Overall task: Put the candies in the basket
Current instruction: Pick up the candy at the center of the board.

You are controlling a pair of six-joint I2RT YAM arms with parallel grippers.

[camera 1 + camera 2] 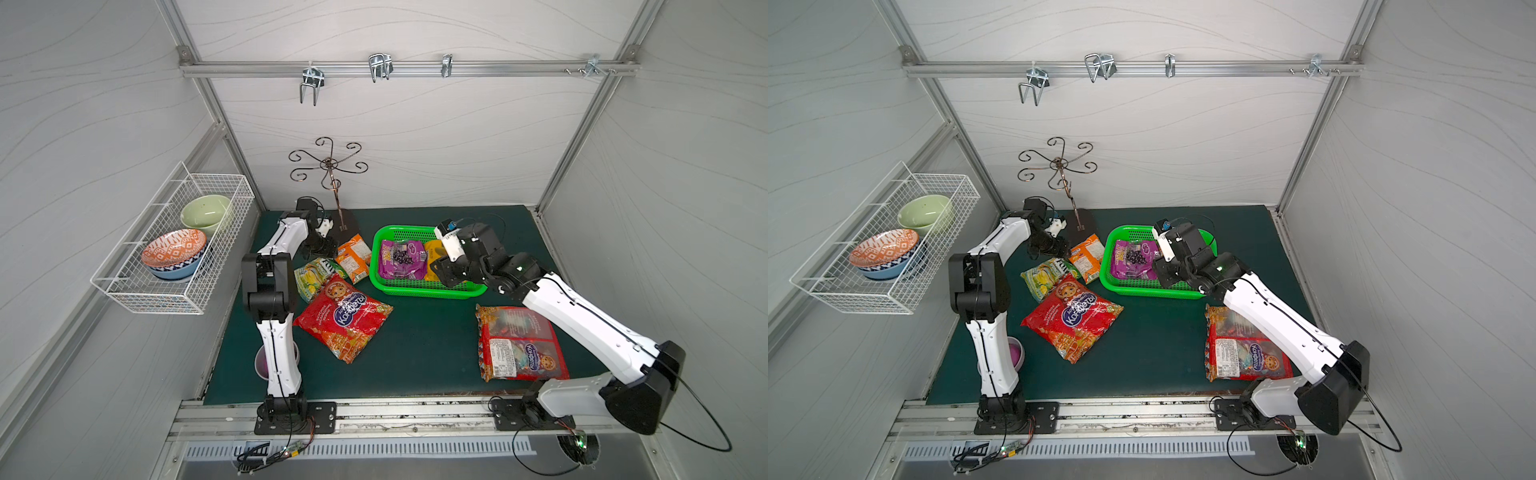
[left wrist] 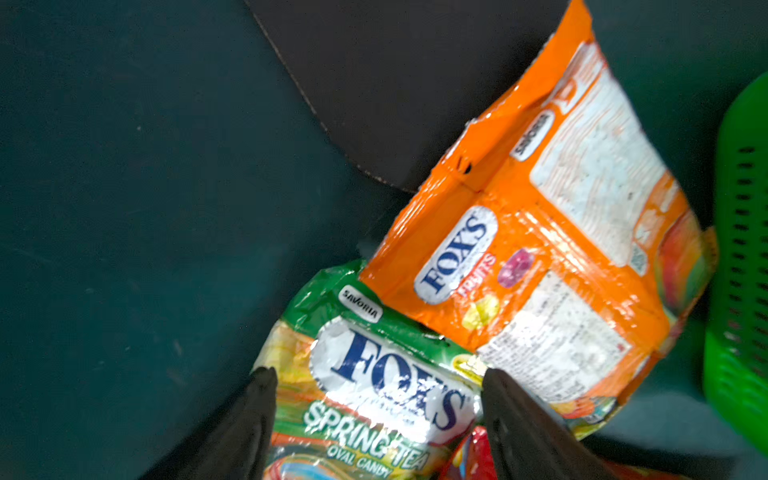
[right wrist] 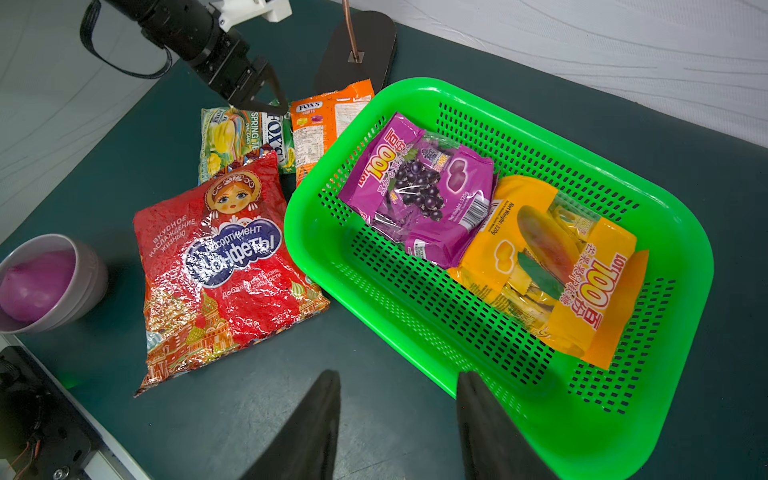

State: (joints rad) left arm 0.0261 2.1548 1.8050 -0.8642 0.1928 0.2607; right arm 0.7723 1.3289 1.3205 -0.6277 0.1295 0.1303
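My left claw (image 2: 378, 372) hangs spread over the green-yellow bag (image 2: 386, 415) on the mat (image 2: 124, 208) near the basket (image 3: 293, 224). I should lower straight and pinch only this bag. The right claw (image 3: 399, 376) is spread and empty.

The left arm (image 1: 276, 357) is standing upright from its base and folding at the elbow, its forearm stretching away toward the back, and the left gripper (image 2: 378, 376) is pointing downward with its jaws spread wide. The right arm (image 1: 582, 316) is leaning low and forward, its wrist bending inward, and the right gripper (image 3: 399, 376) is hanging with its jaws partly apart.
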